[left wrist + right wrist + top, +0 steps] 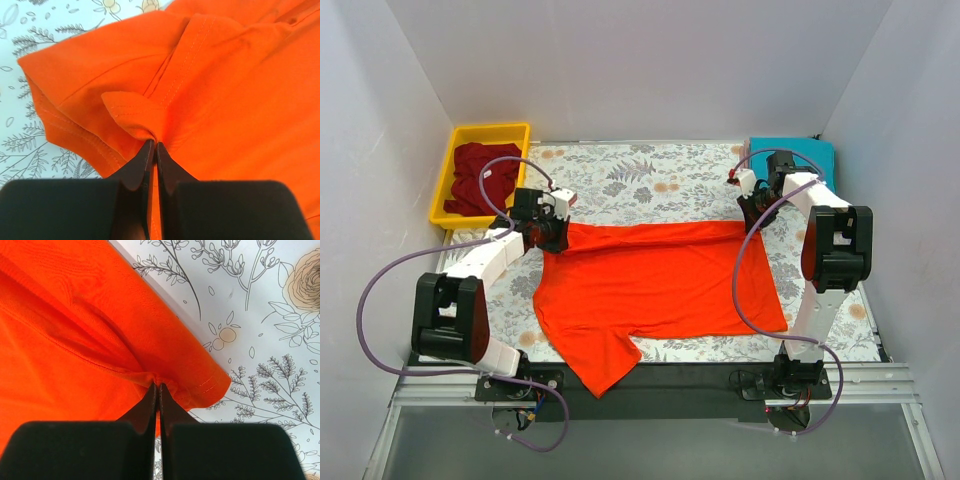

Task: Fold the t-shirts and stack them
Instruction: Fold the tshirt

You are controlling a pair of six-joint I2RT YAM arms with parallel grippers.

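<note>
I hold the orange-red shirt point(660, 285) by its far edge. My left gripper point(154, 146) is closed on a pinch of cloth at the far left corner, beside a sleeve seam. My right gripper point(157, 386) is closed on the hem at the far right corner. The shirt lies spread on the flowered table cloth point(640, 178) between my arms, and one sleeve reaches past the near edge. I judge this is the first fold. To do it well, I should lift both corners together, at equal height, and carry them toward the near side with the cloth tight between them, so no wrinkle forms.
</note>
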